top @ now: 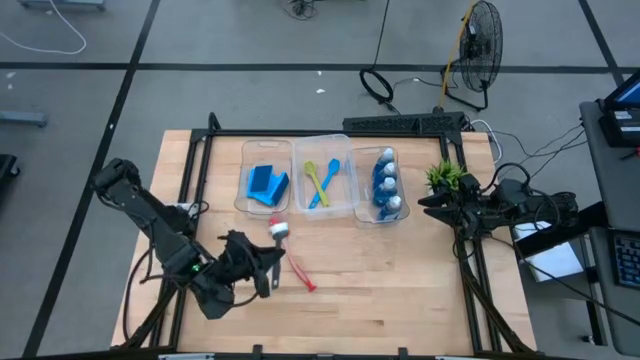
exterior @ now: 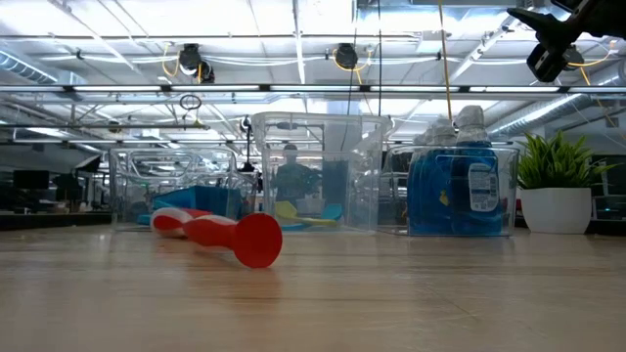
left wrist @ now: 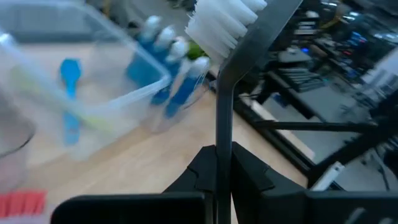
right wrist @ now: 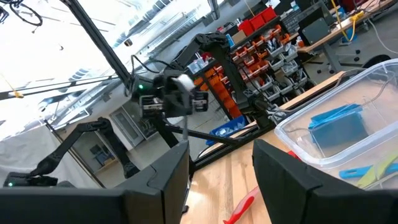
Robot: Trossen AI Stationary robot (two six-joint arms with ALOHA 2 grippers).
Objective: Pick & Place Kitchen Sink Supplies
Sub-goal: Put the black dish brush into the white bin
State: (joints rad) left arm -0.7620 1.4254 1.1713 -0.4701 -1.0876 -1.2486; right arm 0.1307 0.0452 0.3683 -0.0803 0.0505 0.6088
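A dark-handled brush point(left wrist: 222, 99) with white bristles is gripped by its thin handle between the closed fingers of the left gripper point(left wrist: 222, 152), which is held above the table point(top: 400, 290) to the left of its middle. Just beside that gripper, a red brush point(top: 296, 262) is laid flat on the wood, its red head pointed toward the bins point(top: 322, 138) and its handle toward the near edge.

Three clear bins are lined up side by side near the middle of the far edge. Blue sponges point(top: 266, 184) are seen in the left one, a yellow-green spoon point(top: 311, 177) and a light blue spoon point(top: 327, 182) in the middle one, and blue-and-white bottles point(top: 386, 185) in the right one.

A small potted plant point(top: 446, 176) is set near the right edge, beside the bottle bin. The right gripper point(right wrist: 221, 155) is held above the table next to the plant, its fingers parted with nothing between them.
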